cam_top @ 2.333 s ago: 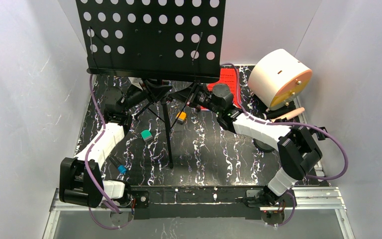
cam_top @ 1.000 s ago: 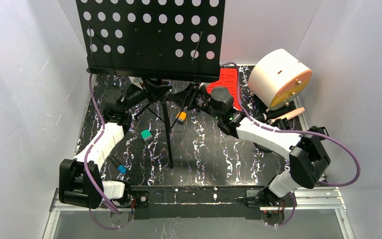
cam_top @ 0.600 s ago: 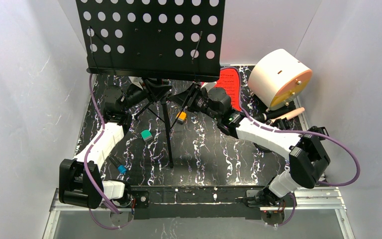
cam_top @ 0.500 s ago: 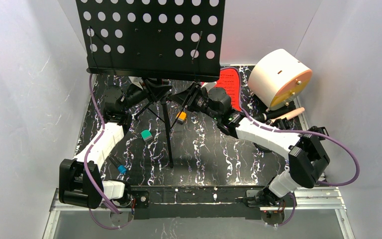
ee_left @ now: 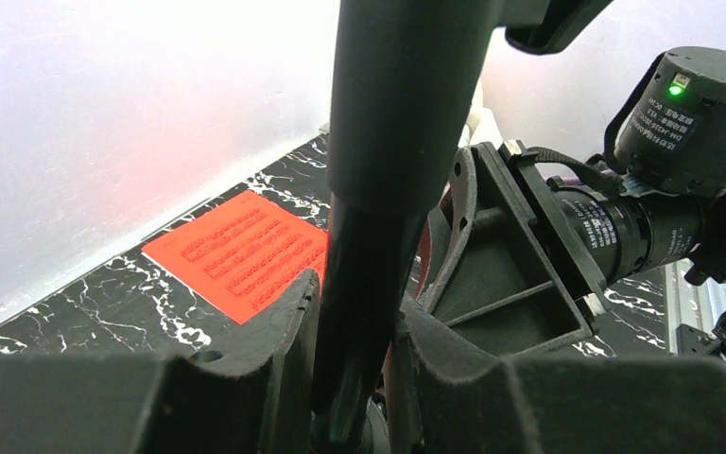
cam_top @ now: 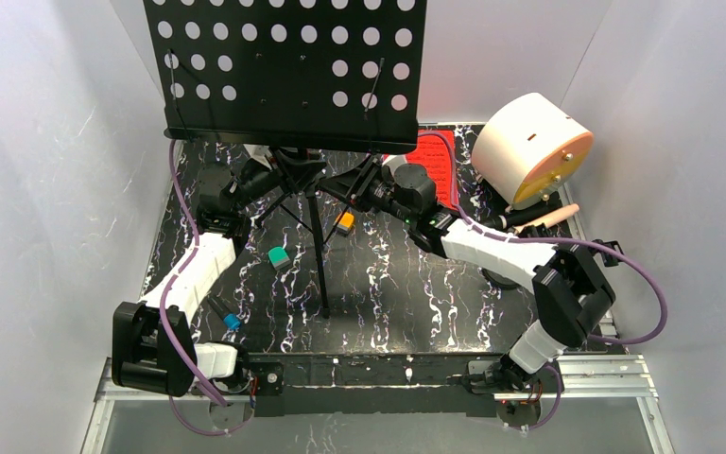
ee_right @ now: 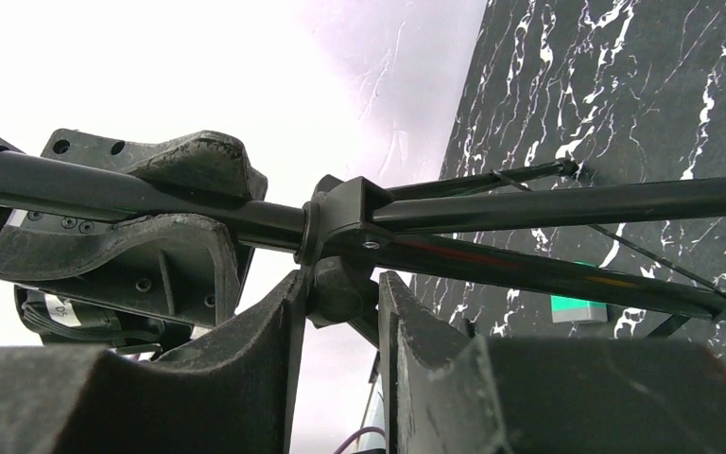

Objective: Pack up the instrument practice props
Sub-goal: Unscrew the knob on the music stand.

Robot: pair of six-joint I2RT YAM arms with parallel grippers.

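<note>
The black perforated music rack (cam_top: 293,66) stands on its tripod at the back of the table. My left gripper (cam_top: 263,182) is shut on the rack's pole (ee_left: 369,236), seen between its fingers (ee_left: 279,331) in the left wrist view. My right gripper (cam_top: 364,194) is shut on a black knob (ee_right: 340,288) at the tripod's hub, its fingers (ee_right: 265,350) on either side. The red music sheet (cam_top: 432,159) lies flat behind the right gripper, and also shows in the left wrist view (ee_left: 241,253). A beige-headed microphone (cam_top: 553,216) lies at the right. The black microphone is hidden.
A big white cylinder with an orange face (cam_top: 532,149) stands at the back right. Small orange (cam_top: 344,223), green (cam_top: 279,257) and blue (cam_top: 232,321) things lie on the table. A round black base (cam_top: 503,276) lies partly under the right arm. White walls close in on three sides.
My right gripper has stayed under the rack at the tripod hub. The left arm and the rack have not moved.
</note>
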